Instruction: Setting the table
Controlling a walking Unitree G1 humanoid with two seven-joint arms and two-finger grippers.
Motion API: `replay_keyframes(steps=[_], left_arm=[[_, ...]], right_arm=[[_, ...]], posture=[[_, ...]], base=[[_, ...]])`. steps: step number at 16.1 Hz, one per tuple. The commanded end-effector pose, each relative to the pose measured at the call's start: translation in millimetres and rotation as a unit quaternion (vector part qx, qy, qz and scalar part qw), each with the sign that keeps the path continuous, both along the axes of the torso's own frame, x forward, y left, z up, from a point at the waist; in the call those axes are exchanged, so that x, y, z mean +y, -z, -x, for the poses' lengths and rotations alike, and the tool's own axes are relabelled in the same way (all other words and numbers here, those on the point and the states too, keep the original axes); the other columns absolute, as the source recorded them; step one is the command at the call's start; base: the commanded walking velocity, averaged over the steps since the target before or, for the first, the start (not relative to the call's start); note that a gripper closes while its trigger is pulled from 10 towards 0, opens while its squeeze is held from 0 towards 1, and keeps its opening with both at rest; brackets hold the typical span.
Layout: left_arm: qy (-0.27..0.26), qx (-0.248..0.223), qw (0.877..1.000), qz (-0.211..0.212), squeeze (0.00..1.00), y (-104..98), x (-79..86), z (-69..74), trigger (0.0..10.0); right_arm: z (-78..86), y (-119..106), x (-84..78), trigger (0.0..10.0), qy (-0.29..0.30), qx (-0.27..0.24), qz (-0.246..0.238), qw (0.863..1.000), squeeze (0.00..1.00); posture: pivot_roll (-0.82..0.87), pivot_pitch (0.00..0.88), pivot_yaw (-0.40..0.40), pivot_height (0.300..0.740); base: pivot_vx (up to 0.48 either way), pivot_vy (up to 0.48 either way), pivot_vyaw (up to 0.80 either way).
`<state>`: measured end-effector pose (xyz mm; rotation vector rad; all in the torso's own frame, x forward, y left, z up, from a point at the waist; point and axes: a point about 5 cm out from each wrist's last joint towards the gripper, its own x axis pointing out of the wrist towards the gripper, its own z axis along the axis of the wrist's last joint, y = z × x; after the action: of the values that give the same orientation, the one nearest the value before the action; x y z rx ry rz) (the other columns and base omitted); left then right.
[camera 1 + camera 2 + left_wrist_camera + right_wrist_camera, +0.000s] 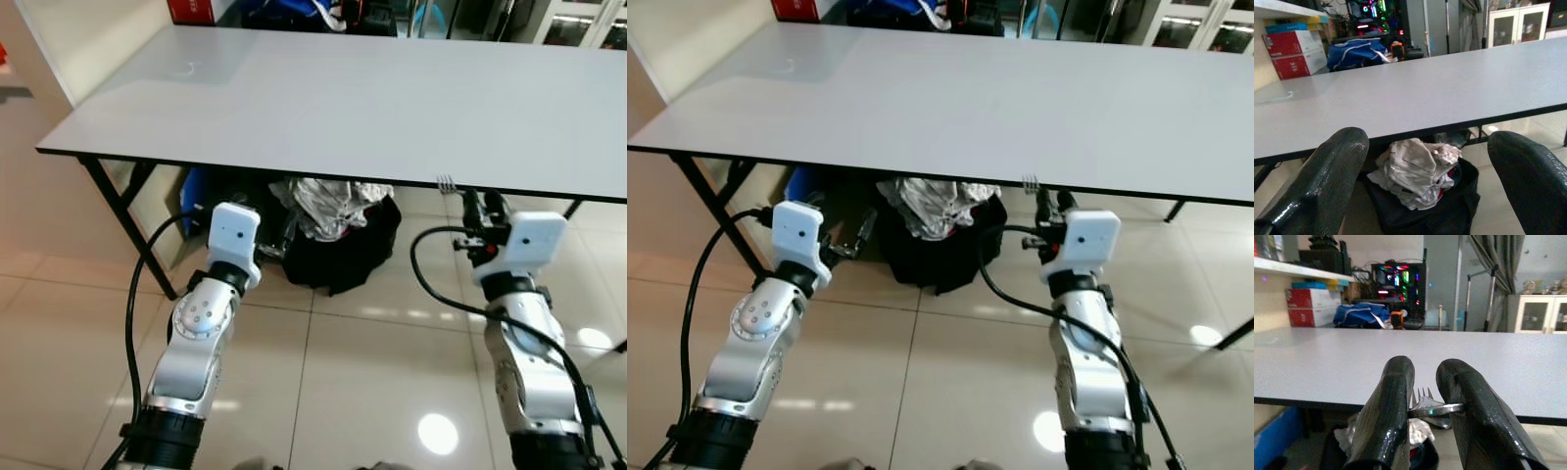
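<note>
In front of table edge | right gripper clamps fork | left gripper wide open, holding nothing

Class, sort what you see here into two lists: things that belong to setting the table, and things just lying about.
Belongs to the job:
fork, held in the right gripper
table
left gripper, open

Just lying about:
black bag with crumpled cloth, under the table
blue bag
red boxes
</note>
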<state>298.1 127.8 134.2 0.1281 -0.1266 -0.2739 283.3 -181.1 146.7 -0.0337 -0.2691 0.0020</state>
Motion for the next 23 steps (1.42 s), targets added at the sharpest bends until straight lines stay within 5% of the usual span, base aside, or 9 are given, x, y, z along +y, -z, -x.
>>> replay_keyframes(steps=[1, 14, 23], left_arm=[[-0.005, 0.01, 1.0, -0.012, 0.0, 4, 2.8, -0.3, 10.0], [-0.008, -0.021, 1.0, -0.021, 0.0, -14, 17.5, -2.6, 10.0], [0.036, -0.035, 0.998, -0.036, 0.0, -23, 1.5, 5.1, 10.0]], right_arm=[[-1.2, 1, -0.8, 10.0, -0.001, 0.005, -0.004, 1.0, 0.0], [-13.1, -23, 15.8, 10.0, -0.017, -0.034, -0.023, 0.999, 0.0], [-23.2, -29, 11.6, 10.0, -0.007, -0.038, -0.038, 0.999, 0.0]], posture=[[-0.04, 0.043, 0.033, 0.74], [0.02, 0.047, 0.005, 0.74], [0.02, 0.055, 0.013, 0.74]], base=[[0.0, 0.0, 0.0], [0.272, 0.0, -0.25], [0.338, 0.0, -0.24]])
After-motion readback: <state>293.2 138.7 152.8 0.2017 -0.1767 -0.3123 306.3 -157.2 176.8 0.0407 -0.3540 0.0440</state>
